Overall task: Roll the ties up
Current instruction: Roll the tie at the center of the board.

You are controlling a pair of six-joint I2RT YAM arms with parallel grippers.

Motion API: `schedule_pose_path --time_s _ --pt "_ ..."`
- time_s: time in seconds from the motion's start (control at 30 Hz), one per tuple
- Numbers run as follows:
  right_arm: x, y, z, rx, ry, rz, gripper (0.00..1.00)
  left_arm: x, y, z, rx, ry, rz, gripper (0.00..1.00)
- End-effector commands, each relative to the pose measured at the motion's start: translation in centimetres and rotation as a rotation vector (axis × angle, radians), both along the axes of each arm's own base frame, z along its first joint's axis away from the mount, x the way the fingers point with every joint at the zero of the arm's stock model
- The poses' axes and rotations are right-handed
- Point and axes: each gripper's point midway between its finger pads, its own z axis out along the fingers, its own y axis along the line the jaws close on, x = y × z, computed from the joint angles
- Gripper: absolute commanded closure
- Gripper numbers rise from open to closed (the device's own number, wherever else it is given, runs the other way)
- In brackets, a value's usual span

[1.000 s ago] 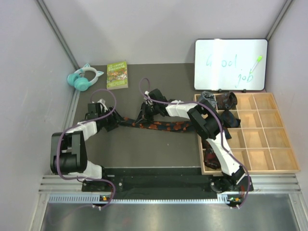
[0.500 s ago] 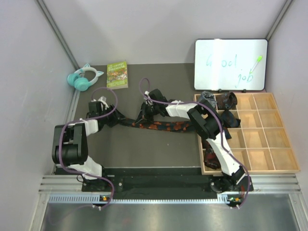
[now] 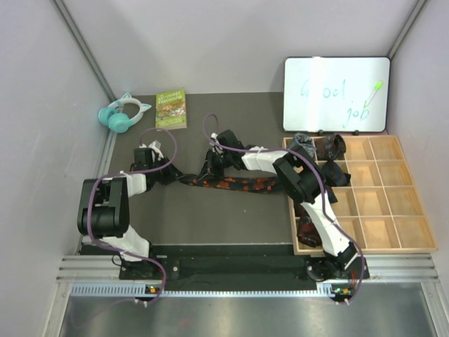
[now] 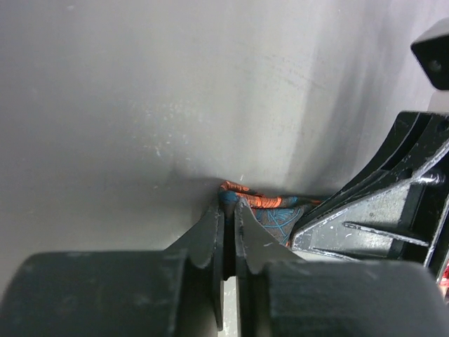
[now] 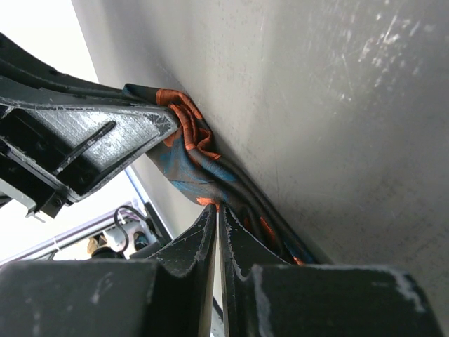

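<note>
A black tie with orange-red blotches [image 3: 235,184] lies stretched across the dark table. Its left end [image 4: 263,205] bunches at the tips of my left gripper [image 3: 166,174], whose jaws stand pressed together on the fabric edge [image 4: 229,200]. My right gripper [image 3: 210,166] is a short way to the right along the same tie, shut on a fold of it [image 5: 216,207]. The blue-and-orange cloth [image 5: 189,158] runs from those tips up to the left gripper's finger [image 5: 77,133]. Rolled ties, grey [image 3: 303,144], dark brown [image 3: 330,147] and maroon [image 3: 307,232], sit in tray cells.
A wooden tray with several compartments [image 3: 393,205] fills the right side, partly under the right arm. A whiteboard [image 3: 337,95] leans at the back right. A green book [image 3: 170,109] and teal headphones [image 3: 123,114] lie at the back left.
My left gripper's jaws have come together on the tie's left end, and the left arm's elbow has swung up and inward. The right arm has stayed put.
</note>
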Motion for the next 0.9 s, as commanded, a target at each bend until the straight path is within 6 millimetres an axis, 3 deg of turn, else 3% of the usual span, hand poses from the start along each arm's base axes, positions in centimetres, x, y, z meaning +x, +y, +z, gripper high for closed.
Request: schedule_pose_path --time_s 0.0,0.13,0.27,0.57,0.77,0.87 --pt "0.0 0.2 -0.6 -0.016 -0.019 0.004 0.94 -0.6 -1.2 0.8 0.023 -0.004 -0.055 0.98" --pt "0.3 0.2 0.1 -0.015 -0.027 0.001 0.95 -0.7 -0.9 1.5 0.145 0.037 -0.017 1.0" --pt "0.4 0.4 1.3 -0.003 -0.042 -0.001 0.95 -0.5 -1.0 4.0 0.215 0.012 -0.014 1.0" --pt "0.4 0.5 2.3 0.011 -0.049 -0.006 0.94 -0.5 -5.1 7.4 0.319 -0.037 -0.107 1.0" --pt "0.2 0.4 2.9 0.017 -0.052 -0.002 0.94 -1.0 -7.2 7.4 0.368 -0.032 -0.154 1.0" --pt "0.0 0.2 3.0 0.017 -0.051 -0.003 0.94 -1.3 -8.0 6.3 0.371 -0.014 -0.161 1.0"
